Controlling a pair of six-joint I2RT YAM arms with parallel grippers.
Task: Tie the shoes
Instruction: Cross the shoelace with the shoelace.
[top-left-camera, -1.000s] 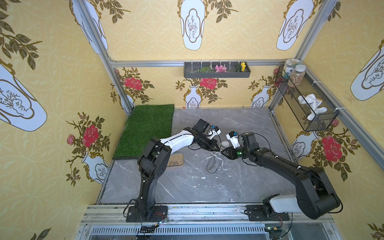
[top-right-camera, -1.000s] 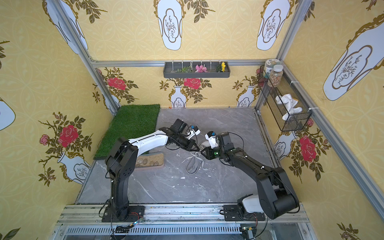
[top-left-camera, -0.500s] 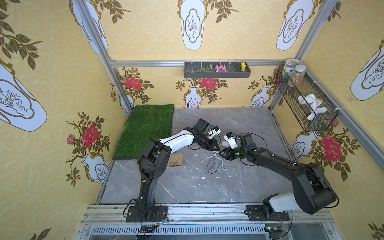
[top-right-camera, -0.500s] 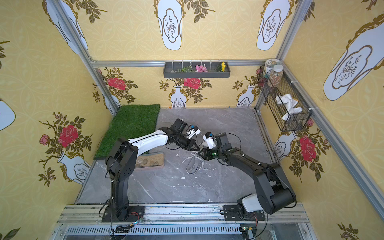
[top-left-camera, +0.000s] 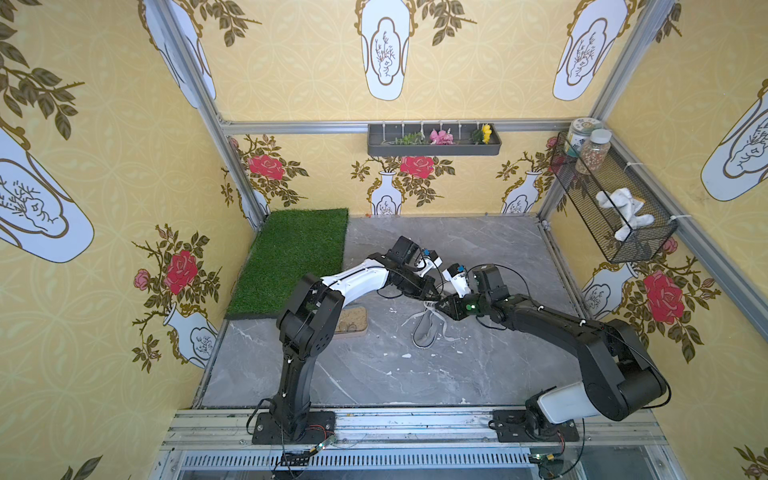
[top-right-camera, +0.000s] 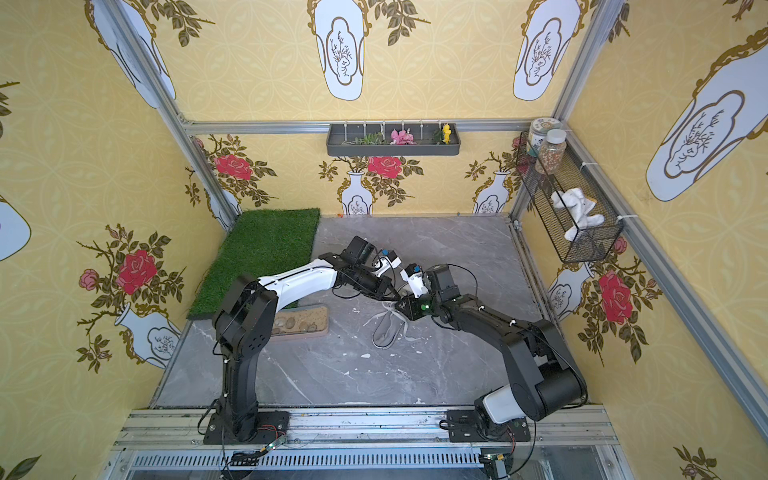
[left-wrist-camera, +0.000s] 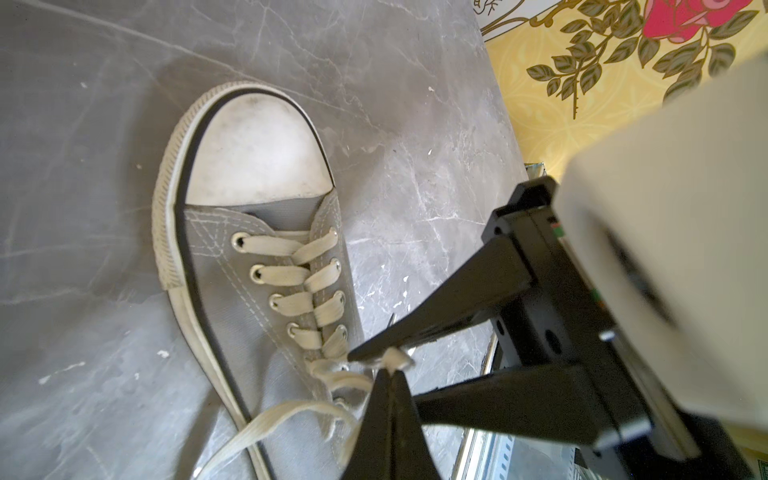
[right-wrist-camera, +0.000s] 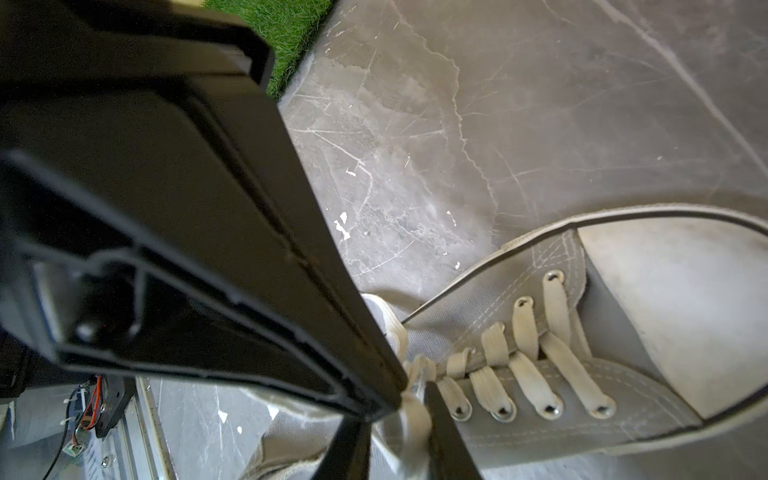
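A grey marble-look floor (top-left-camera: 374, 374), scratched and dotted with white flecks (top-left-camera: 406, 355), fills a booth walled in yellow wallpaper (top-left-camera: 291, 75) printed with roses and vases. A green turf mat (top-left-camera: 291, 257) covers one back corner of it. On the back wall past the mat hangs a dark trough of artificial flowers (top-left-camera: 434, 143). On the side wall opposite the mat, a black wire basket (top-left-camera: 640, 249) holds two jars (top-left-camera: 592, 151) and a white cloth (top-left-camera: 623, 212). Just off the mat's near edge sits a tan tray of pebbles (top-right-camera: 301, 322), partly hidden by the left arm. Beyond the tray from the mat, on bare floor, lies the sneaker (left-wrist-camera: 232, 291), with both arms meeting over its laces and leaving its opening in view in both top views. It is grey canvas with a scuffed white toe cap (left-wrist-camera: 253, 153), a ribbed white sole rim and flat pale laces (left-wrist-camera: 291, 274) crossed through metal eyelets, their loose ends trailing on the floor. The left gripper (left-wrist-camera: 392, 370) is closed, pinching a small bunch of lace at the top eyelets. The right gripper (right-wrist-camera: 397, 409) has a finger on either side of a lace strand there, but whether it clamps the strand cannot be told.
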